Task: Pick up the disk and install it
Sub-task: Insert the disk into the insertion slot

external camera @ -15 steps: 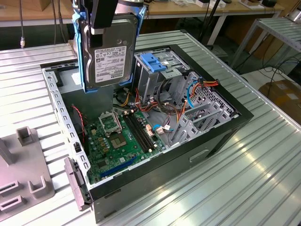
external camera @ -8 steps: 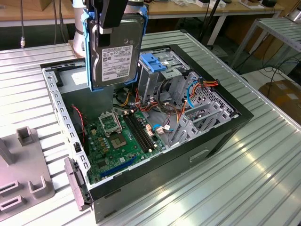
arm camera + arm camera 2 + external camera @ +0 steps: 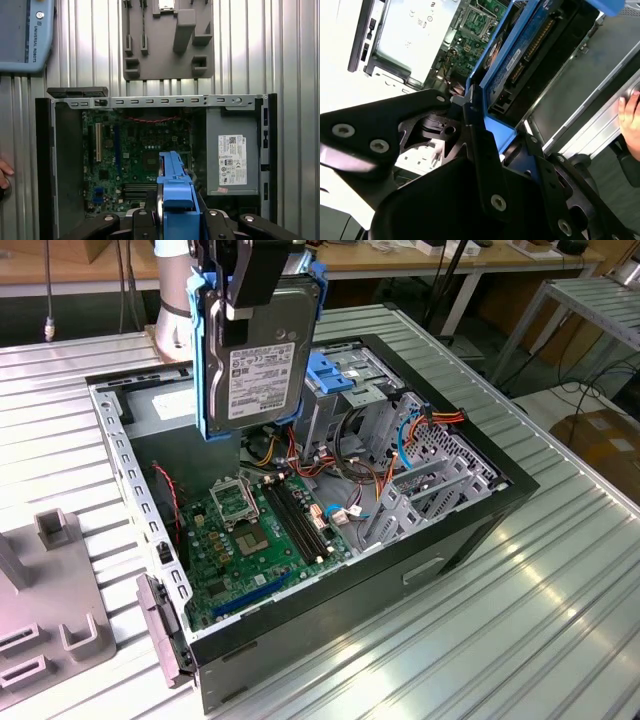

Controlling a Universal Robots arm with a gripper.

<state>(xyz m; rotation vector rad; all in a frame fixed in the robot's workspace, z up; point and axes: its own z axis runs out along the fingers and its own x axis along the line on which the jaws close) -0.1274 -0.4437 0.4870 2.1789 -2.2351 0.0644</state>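
The disk, a dark drive with a white label in a blue carrier, hangs upright above the open computer case, over its back half near the motherboard. My gripper is shut on the disk's top edge. In the second wrist view the disk's circuit side slants away from the black fingers that clamp the blue carrier. The first wrist view looks straight down the carrier's blue edge into the case.
A drive cage with a blue ridged handle and loose cables sits toward the exterior view's right. The grey power supply box fills one end of the case. A grey fixture plate and a pendant lie outside. A person's hand rests by the case.
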